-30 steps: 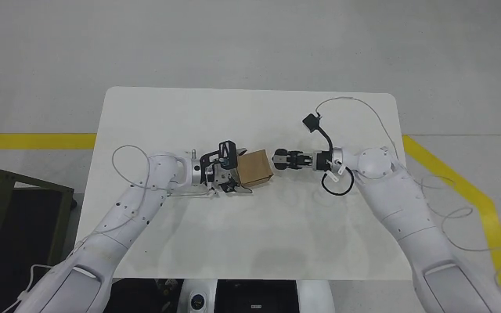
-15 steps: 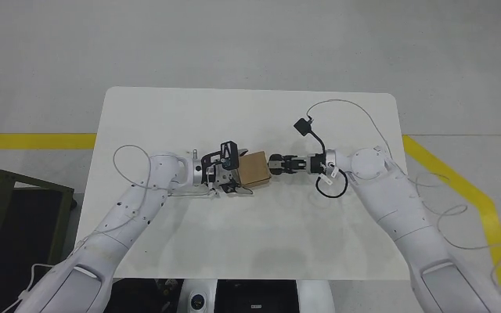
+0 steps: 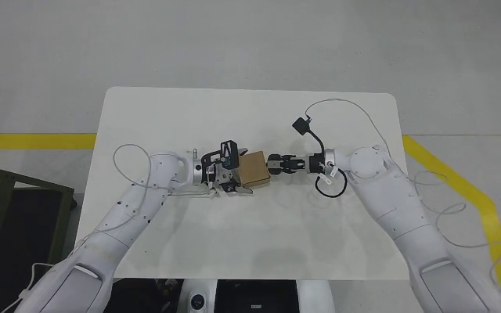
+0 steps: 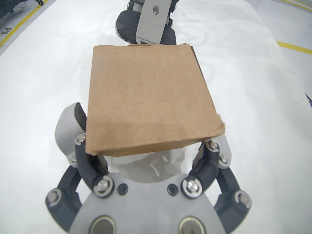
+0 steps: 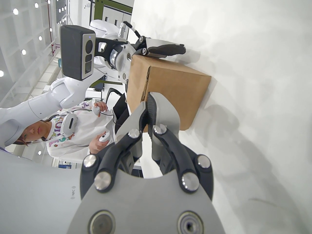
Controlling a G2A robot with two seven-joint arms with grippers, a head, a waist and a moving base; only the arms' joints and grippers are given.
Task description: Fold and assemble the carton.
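Grey floor (image 3: 235,39) with yellow lines (image 3: 47,141) surrounds the white counter (image 3: 156,117) I'm working over. From the top view the carton (image 3: 254,168) sits near the counter's middle, a closed brown box resting flat on the surface, with one arm coming at it from each end.

My left arm (image 3: 141,203) is bent at the elbow and runs low across the counter, its wrist pointing along the surface toward the carton. The left jaws straddle the near end of the carton (image 4: 151,93) wide open, without gripping it. One of the fingers (image 4: 79,115) shows its dark pad beside the carton's edge, while the other is mostly hidden beneath the opposite corner.

My right arm (image 3: 391,203) reaches in from the other side, forearm roughly level and in line with the left wrist, so the two face each other across the box. The right jaws are clenched with nothing between them, and the fingertips (image 5: 152,108) meet in a narrow wedge. That wedge touches the carton (image 5: 175,91) on its end face, beside the flap seam there. A thin cable (image 3: 344,102) loops from the right wrist out over the counter.
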